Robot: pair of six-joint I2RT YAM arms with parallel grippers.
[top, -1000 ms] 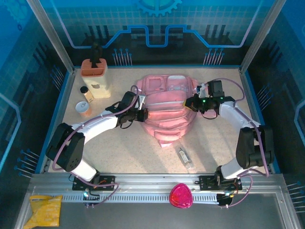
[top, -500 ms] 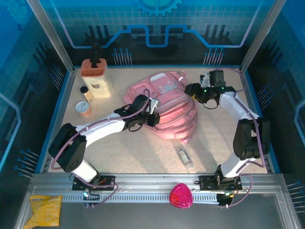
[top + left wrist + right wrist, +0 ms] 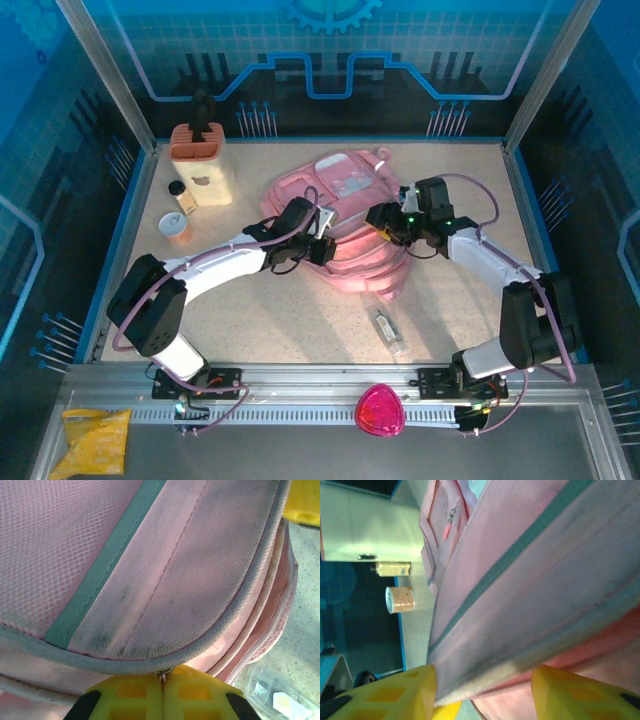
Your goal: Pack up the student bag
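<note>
From above, the student bag (image 3: 360,260) lies flat mid-worktop (image 3: 280,310), pink with a glossy front pocket. The left wrist view adds mesh weave, a teal stripe, grey piping and smudges; there the left claw (image 3: 162,684) is pinched tight on a small metal tab (image 3: 161,674). The right claw (image 3: 485,695) gapes astride a fold. The clear bottle (image 3: 275,697) has a label too blurred to read.

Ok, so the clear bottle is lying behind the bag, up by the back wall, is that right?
Not quite. The clear bottle lies in front of the bag, toward the arms' bases; the top view shows it.
</note>
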